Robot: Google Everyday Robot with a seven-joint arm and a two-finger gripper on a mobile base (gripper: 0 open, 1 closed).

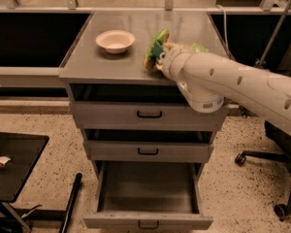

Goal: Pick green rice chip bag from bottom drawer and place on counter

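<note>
The green rice chip bag [154,48] is in my gripper [158,56], low over the front middle of the counter [97,64]. Its lower end looks at or just above the surface; I cannot tell if it touches. The gripper is closed on the bag, and its fingers are mostly hidden behind my white wrist, which reaches in from the right. The bottom drawer [148,220] is pulled out wide open, and nothing shows inside it. The two drawers above it are slightly open.
A white bowl [115,40] stands on the counter's left half, left of the bag. A small black side table [17,166] with a small object [1,161] is at the lower left. A black pole [71,203] leans beside the cabinet. Chair wheels [262,161] are at the right.
</note>
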